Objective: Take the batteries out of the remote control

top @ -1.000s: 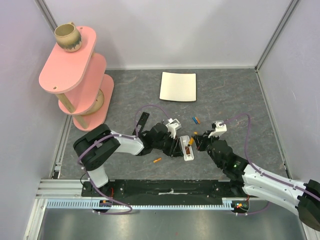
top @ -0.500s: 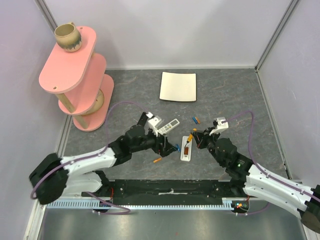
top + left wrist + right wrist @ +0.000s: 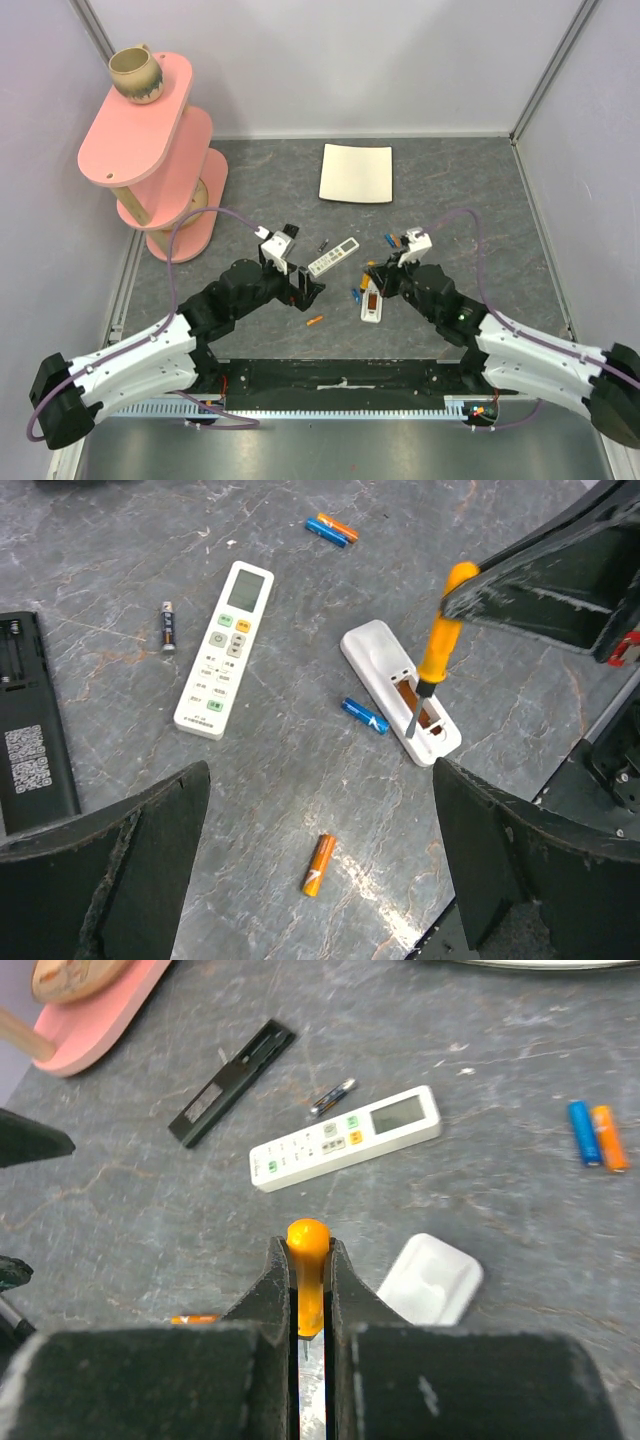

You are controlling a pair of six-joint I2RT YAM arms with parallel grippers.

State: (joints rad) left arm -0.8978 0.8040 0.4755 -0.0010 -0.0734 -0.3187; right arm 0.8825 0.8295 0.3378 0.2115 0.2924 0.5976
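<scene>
The white remote control (image 3: 371,305) (image 3: 385,670) lies back up, its battery bay open and empty. My right gripper (image 3: 378,276) (image 3: 308,1250) is shut on an orange-handled screwdriver (image 3: 437,645) whose tip hangs clear of the bay. One orange battery (image 3: 314,321) (image 3: 319,864) lies loose on the floor, directly below my left gripper (image 3: 303,290) (image 3: 320,810), which is wide open and holds nothing. A blue battery (image 3: 365,715) lies beside the remote. An orange and blue pair (image 3: 392,239) (image 3: 596,1135) rests farther back.
A second white remote (image 3: 333,257) (image 3: 223,648) lies face up left of the task remote, with a dark battery (image 3: 167,626) and a flat black bar (image 3: 30,720) beyond it. A white plate (image 3: 356,172) sits at the back. A pink shelf (image 3: 150,150) stands at the left.
My left gripper has opened wide and drawn back to the left, away from the remote control. The right gripper has shifted slightly left with the screwdriver. A blue battery now shows beside the remote.
</scene>
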